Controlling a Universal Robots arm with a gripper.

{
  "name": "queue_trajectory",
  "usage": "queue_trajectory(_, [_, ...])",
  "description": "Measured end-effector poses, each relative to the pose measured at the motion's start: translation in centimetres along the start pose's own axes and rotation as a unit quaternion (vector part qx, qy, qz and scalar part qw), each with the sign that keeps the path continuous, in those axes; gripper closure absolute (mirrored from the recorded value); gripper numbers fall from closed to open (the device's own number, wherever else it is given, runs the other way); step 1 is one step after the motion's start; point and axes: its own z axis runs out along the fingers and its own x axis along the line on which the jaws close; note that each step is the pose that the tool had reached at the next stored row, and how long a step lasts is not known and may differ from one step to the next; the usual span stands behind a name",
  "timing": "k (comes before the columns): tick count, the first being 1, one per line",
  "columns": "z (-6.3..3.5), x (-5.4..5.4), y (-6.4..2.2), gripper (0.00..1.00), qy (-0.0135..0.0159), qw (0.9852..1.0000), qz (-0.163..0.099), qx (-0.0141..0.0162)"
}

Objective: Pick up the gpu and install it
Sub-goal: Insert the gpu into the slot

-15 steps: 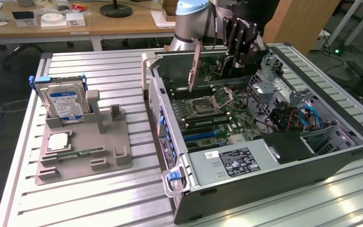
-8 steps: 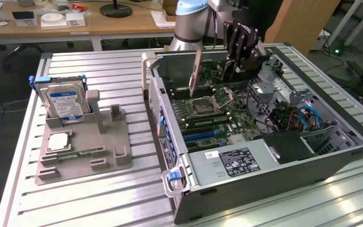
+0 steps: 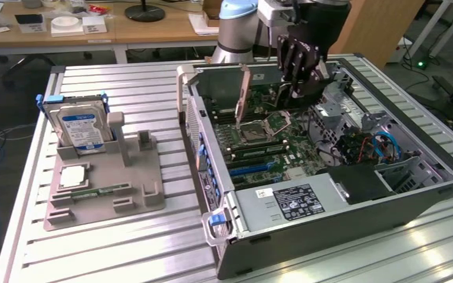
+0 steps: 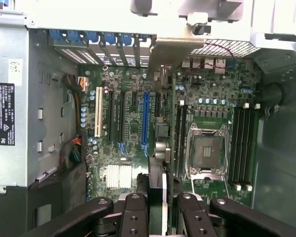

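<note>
My gripper (image 3: 294, 94) reaches down into the open computer case (image 3: 415, 194), over the motherboard (image 3: 289, 147). It is shut on the gpu, which stands upright on its edge. The gpu's bracket (image 3: 244, 88) points toward the case wall on the exterior view's left. In the wrist view the gpu (image 4: 160, 148) shows edge-on as a thin dark strip running from between my fingers (image 4: 133, 215) to its bracket (image 4: 172, 47). It lies just beside the blue slot (image 4: 145, 121), on the CPU socket's side. Whether its edge sits in a slot I cannot tell.
A grey fixture (image 3: 101, 194) on the exterior view's left holds a silver hard drive (image 3: 81, 127), a processor chip (image 3: 73, 175) and a green memory stick (image 3: 104, 190). Inside the case are the power supply (image 3: 289, 200), the CPU socket (image 4: 207, 150) and cables (image 3: 384, 144).
</note>
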Motion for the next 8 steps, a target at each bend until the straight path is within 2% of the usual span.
queue_trajectory(3, [0.28,0.02,0.01,0.73,0.0001,1.0,0.002,0.0])
queue_trajectory(6, [0.79,0.03,0.02,0.73,0.0003,0.9997,0.024,0.0005])
queue_trajectory(8, [0.87,0.03,0.02,0.73,0.0004,0.9996,0.029,0.0006])
